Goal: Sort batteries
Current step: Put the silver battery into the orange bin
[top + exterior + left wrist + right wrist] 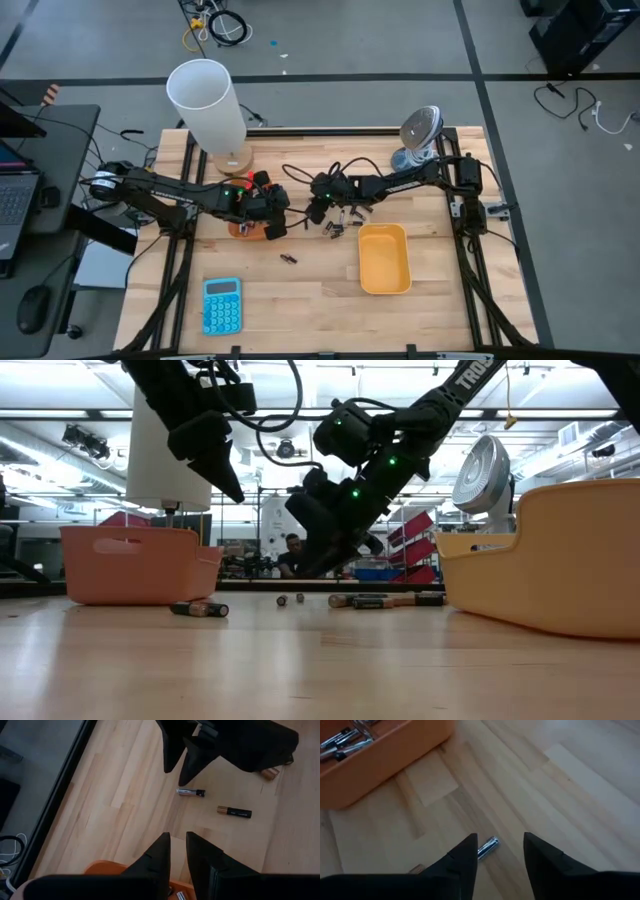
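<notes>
The left gripper (pixel 276 226) hangs over the right edge of the orange tray (pixel 243 229) at mid-bench, fingers (pixel 157 855) only a narrow slit apart and holding nothing. In the left wrist view, a silvery battery (pixel 190 792) and a dark battery with a copper end (pixel 234 811) lie on bare wood beyond those fingertips.

The right gripper (pixel 318 207) reaches in from the right and sits just beside the left one, with its fingers (pixel 465 857) spread and low over the bench (pixel 300 300). A silver cell (pixel 487 847) lies on the wood between them, not clamped. The orange tray's wall stands close ahead, with several cells inside it.

A loose cluster of batteries (pixel 345 218) lies between the right gripper and the yellow tray (pixel 384 258); one stray pair (pixel 288 259) rests apart toward the front. The front half of the bench is open apart from the yellow tray, the stray pair and a blue calculator (pixel 221 305) at the front left corner.
</notes>
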Robot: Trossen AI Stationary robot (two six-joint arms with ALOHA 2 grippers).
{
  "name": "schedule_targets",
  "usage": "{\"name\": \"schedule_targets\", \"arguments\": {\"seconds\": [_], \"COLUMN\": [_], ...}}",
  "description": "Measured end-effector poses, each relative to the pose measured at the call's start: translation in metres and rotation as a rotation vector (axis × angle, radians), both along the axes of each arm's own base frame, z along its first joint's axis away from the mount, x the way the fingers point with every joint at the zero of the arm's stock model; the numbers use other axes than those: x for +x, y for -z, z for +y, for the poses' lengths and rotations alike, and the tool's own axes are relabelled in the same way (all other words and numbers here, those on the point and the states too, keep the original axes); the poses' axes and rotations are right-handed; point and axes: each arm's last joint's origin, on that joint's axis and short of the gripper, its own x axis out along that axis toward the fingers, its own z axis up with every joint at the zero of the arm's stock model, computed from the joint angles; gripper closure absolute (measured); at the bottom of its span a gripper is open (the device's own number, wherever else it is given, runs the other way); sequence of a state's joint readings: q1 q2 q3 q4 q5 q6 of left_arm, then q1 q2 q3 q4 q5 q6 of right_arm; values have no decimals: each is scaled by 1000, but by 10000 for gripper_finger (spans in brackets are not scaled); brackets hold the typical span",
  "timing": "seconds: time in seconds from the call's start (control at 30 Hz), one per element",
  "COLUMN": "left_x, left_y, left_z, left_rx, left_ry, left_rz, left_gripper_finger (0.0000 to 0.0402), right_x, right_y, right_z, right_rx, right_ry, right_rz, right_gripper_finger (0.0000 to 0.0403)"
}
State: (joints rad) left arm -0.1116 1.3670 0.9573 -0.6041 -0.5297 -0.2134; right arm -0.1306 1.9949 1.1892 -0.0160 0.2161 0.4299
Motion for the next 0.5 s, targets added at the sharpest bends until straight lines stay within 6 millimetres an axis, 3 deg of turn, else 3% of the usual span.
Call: {"name": "schedule_targets", "arguments": {"seconds": [0.2,0.4,0.5], "left_x": [0,-1,-2], "left_y": [0,1,1], "left_z": [0,0,0], "left_rx": [0,1,2], "left_ry": [0,0,-2], "left_rz": [1,13,25], "left_gripper_finger": [338,338,338], "right_x": [4,11,12], "right_y": [-2,2,6], "right_z": [8,33,42], "right_rx": [-21,-247,-357], "right_ry": [-39,-318,-297], "right_rz": [-27,26,69], "right_gripper_finger": [249,250,251]}}
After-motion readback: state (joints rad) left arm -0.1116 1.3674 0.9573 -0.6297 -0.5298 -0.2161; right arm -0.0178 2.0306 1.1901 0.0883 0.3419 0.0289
